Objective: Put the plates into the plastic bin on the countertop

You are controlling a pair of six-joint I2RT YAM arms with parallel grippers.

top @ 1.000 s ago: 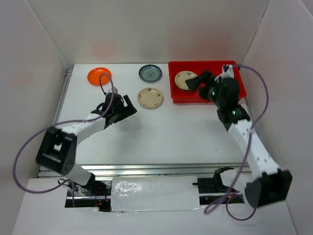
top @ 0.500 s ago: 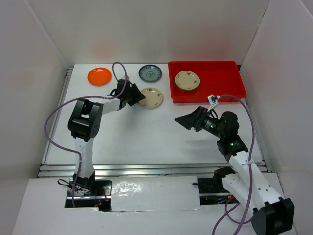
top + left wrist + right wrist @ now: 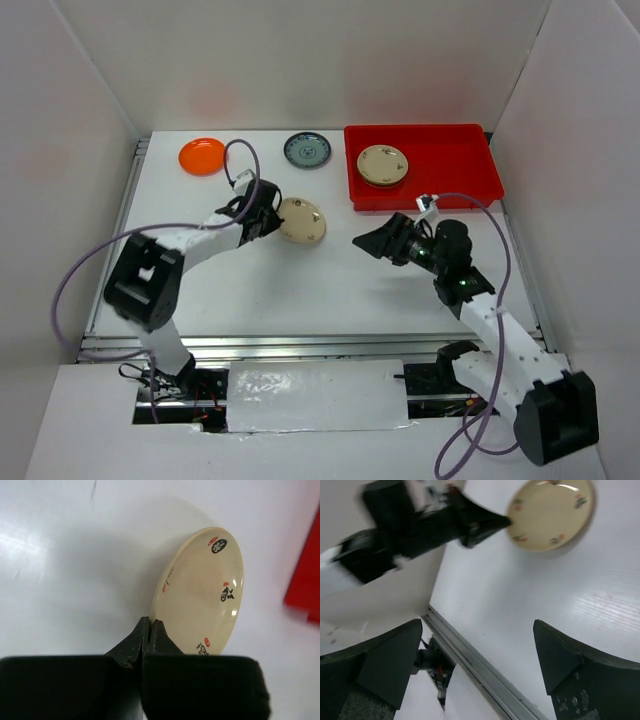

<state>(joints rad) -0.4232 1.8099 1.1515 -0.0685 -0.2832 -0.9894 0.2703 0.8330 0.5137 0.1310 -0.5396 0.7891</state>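
Cream plate [image 3: 200, 595] is hanging tilted over the countertop [image 3: 330, 290], the left gripper [image 3: 150, 626] pinching just its rim; so thin a hold is risking a slip. The right gripper [image 3: 376, 240], spread wide and empty, is crowding the way to the bin [image 3: 450, 170], whose raised rim is needing clearance.

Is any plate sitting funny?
Yes. The cream plate is tilted instead of flat, because the left gripper is pinching it at the rim. The orange plate and grey-blue plate lie flat.
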